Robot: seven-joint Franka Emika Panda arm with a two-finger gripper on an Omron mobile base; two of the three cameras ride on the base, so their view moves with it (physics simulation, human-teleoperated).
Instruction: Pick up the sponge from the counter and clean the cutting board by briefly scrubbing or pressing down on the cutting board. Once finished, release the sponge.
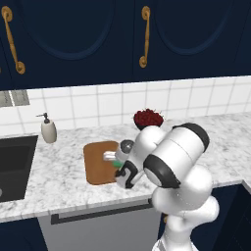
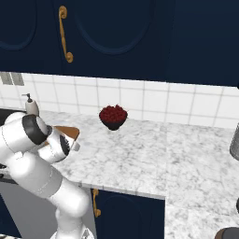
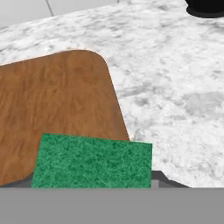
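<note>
Marble worktop (image 1: 63,171) under dark blue cupboards, white tiles behind, and we're right over the action. Sponge (image 3: 92,161) sits at the bottom of the hand view, green face to the camera, its long axis running across the picture, most of it over the cutting board (image 3: 57,105) and its right end past the board's edge above bare marble. Whether it presses the wood or hangs just off it, can't tell. Pincer (image 1: 119,164) is low over the board's right side in the left base view, with a sliver of green at it; the fingers are hidden by the sponge and the wrist, so I cannot tell how the jaws stand.

Left base view gives most of the board, long axis running away toward the wall, plus a dark sink (image 1: 14,164) at left and a soap dispenser (image 1: 48,130) by the tiles. Right base view hides most of the board behind the arm, only a brown corner (image 2: 67,131) peeking out. Bowl of red fruit (image 2: 113,115) stands behind the board near the wall. No writing or labels readable anywhere.
</note>
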